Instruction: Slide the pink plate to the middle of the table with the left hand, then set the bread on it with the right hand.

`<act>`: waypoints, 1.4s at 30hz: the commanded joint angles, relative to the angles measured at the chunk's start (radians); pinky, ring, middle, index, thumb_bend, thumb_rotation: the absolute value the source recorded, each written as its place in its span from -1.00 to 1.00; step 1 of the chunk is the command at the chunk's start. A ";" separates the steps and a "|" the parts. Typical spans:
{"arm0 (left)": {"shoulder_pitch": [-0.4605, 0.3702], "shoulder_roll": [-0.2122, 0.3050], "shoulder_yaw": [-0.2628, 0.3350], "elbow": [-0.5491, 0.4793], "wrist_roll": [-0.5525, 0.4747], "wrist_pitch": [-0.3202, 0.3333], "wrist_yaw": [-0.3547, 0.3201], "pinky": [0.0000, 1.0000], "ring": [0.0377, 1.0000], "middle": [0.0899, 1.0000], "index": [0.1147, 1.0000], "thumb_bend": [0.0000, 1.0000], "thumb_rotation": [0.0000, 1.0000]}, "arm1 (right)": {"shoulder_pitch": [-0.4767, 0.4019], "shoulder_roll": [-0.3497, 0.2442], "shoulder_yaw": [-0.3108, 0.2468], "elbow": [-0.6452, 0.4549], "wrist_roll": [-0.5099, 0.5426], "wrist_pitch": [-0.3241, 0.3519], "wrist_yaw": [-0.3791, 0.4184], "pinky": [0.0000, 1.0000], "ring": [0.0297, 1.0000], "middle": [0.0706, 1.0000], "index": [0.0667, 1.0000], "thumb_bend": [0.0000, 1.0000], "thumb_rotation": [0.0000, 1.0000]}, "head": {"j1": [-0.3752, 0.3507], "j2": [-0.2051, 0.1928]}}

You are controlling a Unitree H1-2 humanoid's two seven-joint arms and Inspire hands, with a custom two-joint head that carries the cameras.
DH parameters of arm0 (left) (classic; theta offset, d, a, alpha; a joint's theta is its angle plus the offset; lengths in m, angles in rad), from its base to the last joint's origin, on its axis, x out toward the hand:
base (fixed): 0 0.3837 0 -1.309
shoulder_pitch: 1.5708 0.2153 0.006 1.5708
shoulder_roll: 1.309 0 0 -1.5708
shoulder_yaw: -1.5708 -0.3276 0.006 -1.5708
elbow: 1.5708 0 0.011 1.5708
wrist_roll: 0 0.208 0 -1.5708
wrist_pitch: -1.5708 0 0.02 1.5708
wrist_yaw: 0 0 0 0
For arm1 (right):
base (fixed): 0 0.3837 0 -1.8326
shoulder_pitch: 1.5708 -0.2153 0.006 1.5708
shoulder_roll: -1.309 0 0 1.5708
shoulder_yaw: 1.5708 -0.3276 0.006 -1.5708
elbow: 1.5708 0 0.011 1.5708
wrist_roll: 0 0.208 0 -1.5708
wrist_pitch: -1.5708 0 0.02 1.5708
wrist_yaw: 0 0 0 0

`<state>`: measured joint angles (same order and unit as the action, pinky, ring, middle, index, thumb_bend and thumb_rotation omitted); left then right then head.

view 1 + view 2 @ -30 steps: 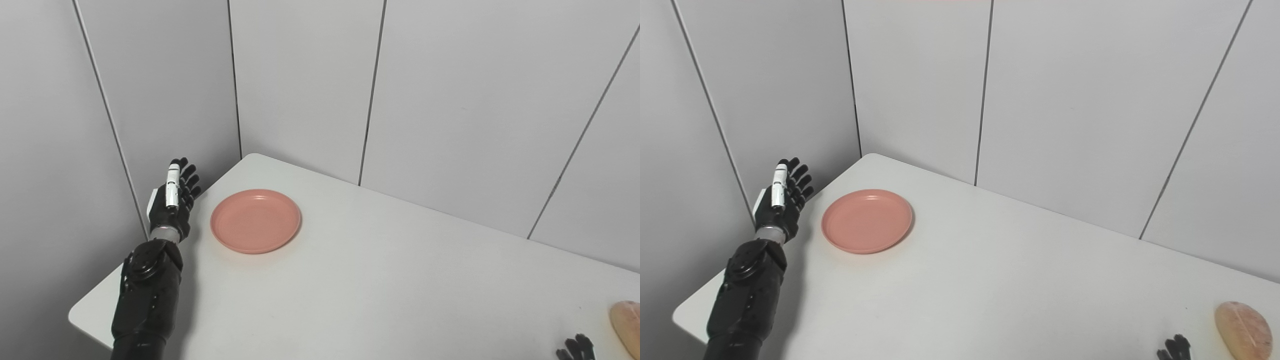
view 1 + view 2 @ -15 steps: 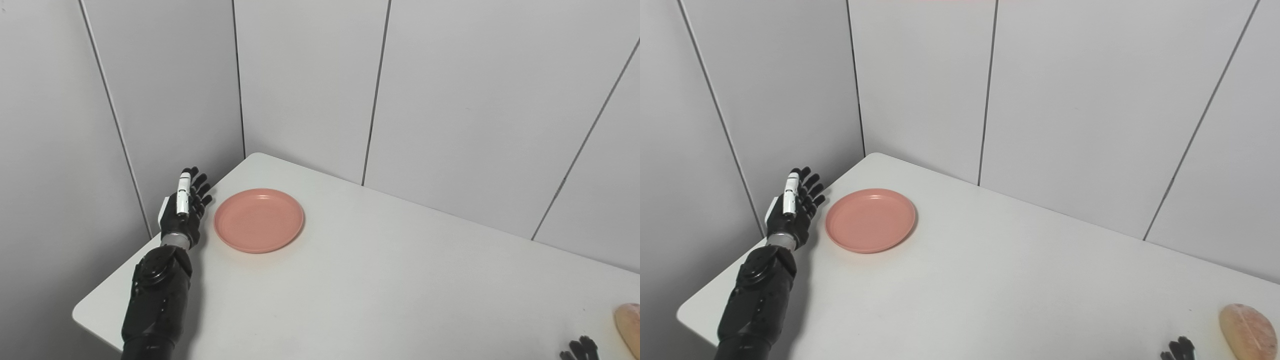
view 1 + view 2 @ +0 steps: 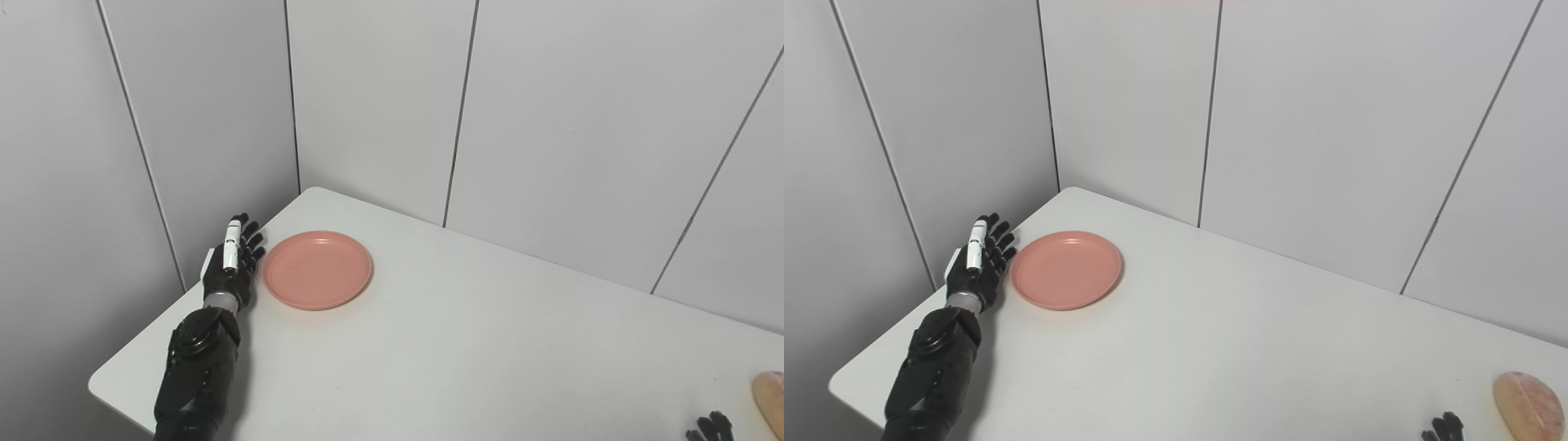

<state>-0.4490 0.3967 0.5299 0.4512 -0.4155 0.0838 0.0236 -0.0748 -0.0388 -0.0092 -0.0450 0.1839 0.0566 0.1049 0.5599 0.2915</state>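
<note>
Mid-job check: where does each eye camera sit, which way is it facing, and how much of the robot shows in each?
Left eye view: on the head, looking down at the table corner; shows the left hand, open beside the pink plate, and the right hand fingertips; bread cut by the frame edge.
Right eye view: beside it, same heading from slightly rightward; same arm and fingertips, bread whole.
Shared: plate, table, panelled walls, both hands.

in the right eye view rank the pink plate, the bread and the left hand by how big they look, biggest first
1. The round pink plate covers the most picture area.
2. The black left hand, open beside the plate's left rim, and the tan oval bread look about alike; the bread lies nearer the camera, so I won't rank them.
</note>
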 commanded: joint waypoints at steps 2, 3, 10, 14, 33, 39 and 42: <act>-0.024 0.010 0.003 -0.003 -0.007 -0.056 -0.006 0.95 0.91 0.88 0.84 -0.48 1.00 | 0.008 -0.013 -0.014 0.015 -0.001 0.031 -0.006 1.00 1.00 1.00 1.00 -0.31 1.00 | 0.000 -0.001; -0.024 0.009 0.003 0.002 -0.010 -0.059 -0.008 0.95 0.91 0.89 0.84 -0.48 1.00 | 0.008 -0.012 -0.014 0.014 -0.002 0.034 -0.008 1.00 1.00 1.00 1.00 -0.31 1.00 | 0.000 -0.001; -0.021 0.015 -0.009 0.041 -0.001 -0.086 -0.015 0.91 0.91 0.90 0.86 -0.47 1.00 | 0.008 -0.012 -0.014 0.016 -0.003 0.027 -0.006 1.00 1.00 1.00 1.00 -0.27 1.00 | 0.000 -0.003; -0.020 0.014 -0.011 0.057 -0.004 -0.093 -0.016 0.90 0.91 0.90 0.87 -0.46 1.00 | 0.008 -0.011 -0.014 0.018 -0.007 0.029 -0.009 1.00 1.00 1.00 1.00 -0.26 1.00 | -0.002 -0.004; -0.041 -0.008 -0.048 0.111 -0.054 -0.055 -0.092 0.88 0.86 0.86 0.84 -0.46 1.00 | 0.008 -0.009 -0.013 0.019 -0.003 0.029 -0.005 1.00 1.00 1.00 1.00 -0.27 1.00 | -0.009 -0.006; -0.056 -0.017 -0.071 0.125 -0.049 -0.052 -0.102 0.93 0.89 0.88 0.84 -0.46 1.00 | 0.009 -0.007 -0.011 0.018 -0.006 0.026 -0.006 1.00 1.00 1.00 1.00 -0.28 1.00 | -0.016 -0.003; -0.062 -0.021 -0.081 0.127 -0.056 -0.050 -0.110 0.94 0.90 0.88 0.84 -0.46 1.00 | 0.009 -0.005 -0.010 0.015 -0.008 0.029 -0.008 1.00 1.00 1.00 1.00 -0.29 1.00 | -0.019 -0.002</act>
<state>-0.4935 0.3817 0.4588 0.5707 -0.4599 0.0166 -0.0679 -0.0777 -0.0399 -0.0135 -0.0409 0.1832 0.0565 0.1047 0.5415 0.2899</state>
